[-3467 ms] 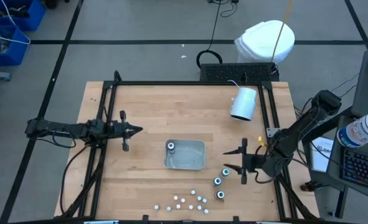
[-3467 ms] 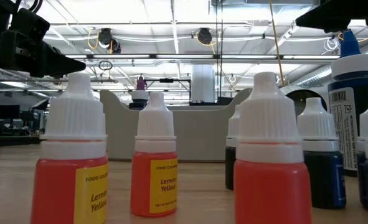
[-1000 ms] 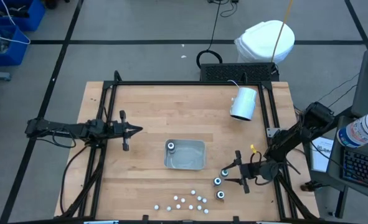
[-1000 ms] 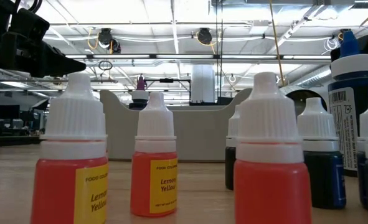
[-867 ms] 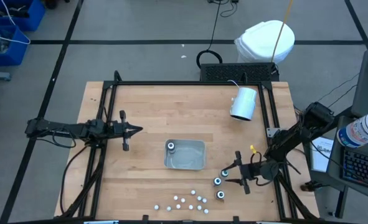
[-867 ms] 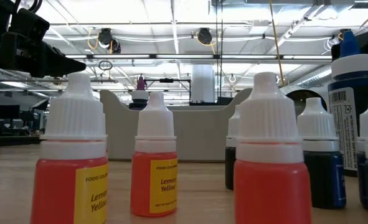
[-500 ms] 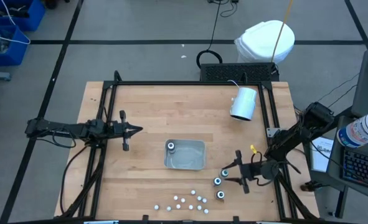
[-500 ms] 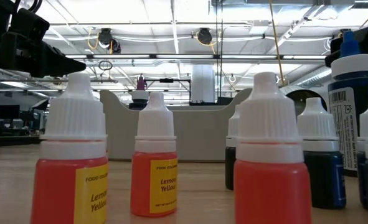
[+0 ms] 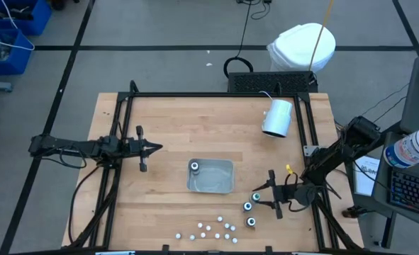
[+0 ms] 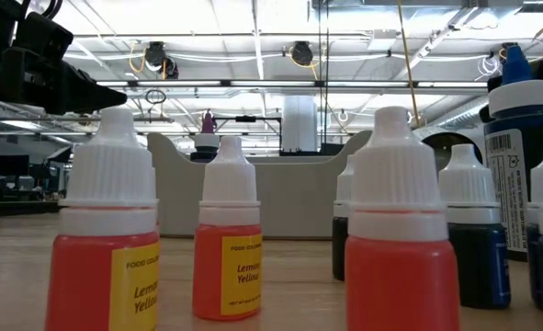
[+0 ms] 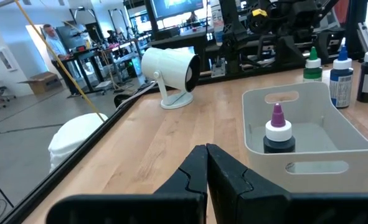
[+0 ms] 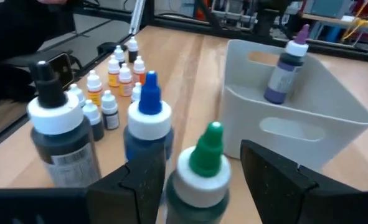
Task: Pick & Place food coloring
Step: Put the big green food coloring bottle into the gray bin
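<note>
I have the right gripper (image 12: 199,180) spread wide around the green-tipped bottle (image 12: 199,168), not gripping it. My left gripper (image 9: 151,148) waits closed and empty, left of the white bin (image 9: 220,185).

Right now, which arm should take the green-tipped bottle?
Right. Its open end effector already straddles the green-tipped bottle, close to the bin. The left end effector is shut and waits across the table, far from the bottles.
</note>
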